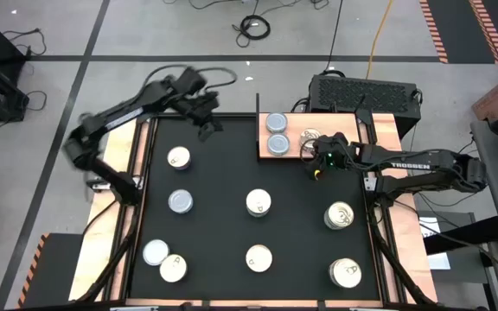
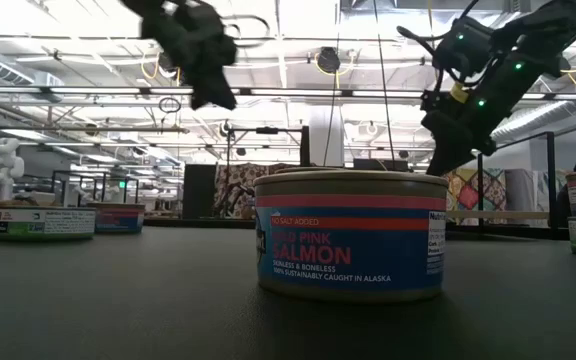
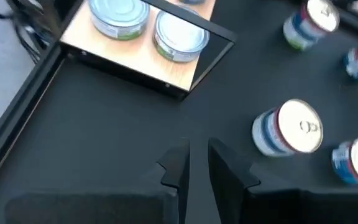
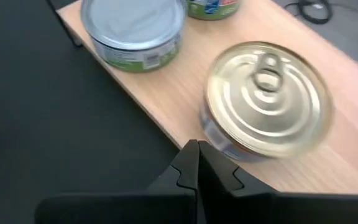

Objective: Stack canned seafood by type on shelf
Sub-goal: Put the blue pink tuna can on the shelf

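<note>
Shelf (image 1: 379, 130) sits at the bench's far right edge holding two silvery-topped tins (image 1: 276, 123) side by side plus one gold pull-tab tin (image 4: 263, 102) beside them; the other tins lie scattered over the black mat (image 1: 223, 225), the nearest one (image 2: 351, 232) labelled "NO SALT ADDED", "PINK SALMON", "CAUGHT IN ALASKA". Right gripper (image 4: 196, 163) hovers just at the gold tin on the shelf, jaws together and empty, arm marked "TROSSEN". Left gripper (image 3: 194, 165) hangs above the mat near the shelf, jaws slightly apart, holding nothing.
</note>
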Tool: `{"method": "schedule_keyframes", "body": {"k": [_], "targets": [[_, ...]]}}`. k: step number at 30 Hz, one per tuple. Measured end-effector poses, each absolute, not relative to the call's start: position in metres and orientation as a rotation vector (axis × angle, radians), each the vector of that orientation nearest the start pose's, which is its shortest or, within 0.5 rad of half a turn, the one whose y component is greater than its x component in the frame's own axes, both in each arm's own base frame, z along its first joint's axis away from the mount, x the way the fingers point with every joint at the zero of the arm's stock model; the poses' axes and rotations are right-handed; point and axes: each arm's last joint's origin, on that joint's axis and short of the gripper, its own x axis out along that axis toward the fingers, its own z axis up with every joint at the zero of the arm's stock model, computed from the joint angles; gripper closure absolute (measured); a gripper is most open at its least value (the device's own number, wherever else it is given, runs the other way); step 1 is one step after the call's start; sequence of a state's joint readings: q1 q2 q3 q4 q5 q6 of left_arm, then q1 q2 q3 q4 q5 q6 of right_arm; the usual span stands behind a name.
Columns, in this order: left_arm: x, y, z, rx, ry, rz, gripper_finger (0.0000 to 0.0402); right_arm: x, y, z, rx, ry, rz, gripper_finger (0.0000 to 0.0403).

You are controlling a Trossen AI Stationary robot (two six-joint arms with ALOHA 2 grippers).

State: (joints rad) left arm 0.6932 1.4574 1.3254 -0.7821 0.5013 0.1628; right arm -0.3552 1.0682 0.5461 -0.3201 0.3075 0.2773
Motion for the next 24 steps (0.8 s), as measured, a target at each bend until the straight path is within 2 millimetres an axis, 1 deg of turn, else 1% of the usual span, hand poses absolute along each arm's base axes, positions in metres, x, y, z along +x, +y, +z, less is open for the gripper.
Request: {"method": "schedule_keyframes", "body": {"k": [3,7,9,12,18,24], "targets": [[0.213,0.158,0.303,-0.346,0.65,0.18,0.0343,0.184,-0.083,0.192,0.287,0.76,-0.737,0.0403],[0.194,0.135,0.273,-0.331,0.484,0.201,0.0343,0.181,-0.092,0.191,0.301,0.764,-0.78,0.0403],[0.186,0.126,0.259,-0.33,0.452,0.192,0.0343,0.179,-0.095,0.191,0.309,0.755,-0.797,0.0403],[0.177,0.116,0.241,-0.353,0.456,0.193,0.0343,0.176,-0.101,0.191,0.315,0.753,-0.825,0.0403],[0.171,0.105,0.225,-0.397,0.491,0.172,0.0343,0.171,-0.113,0.193,0.319,0.727,-0.874,0.0403],[0.172,0.1,0.222,-0.402,0.518,0.146,0.0343,0.167,-0.12,0.194,0.32,0.716,-0.905,0.0403]]}}
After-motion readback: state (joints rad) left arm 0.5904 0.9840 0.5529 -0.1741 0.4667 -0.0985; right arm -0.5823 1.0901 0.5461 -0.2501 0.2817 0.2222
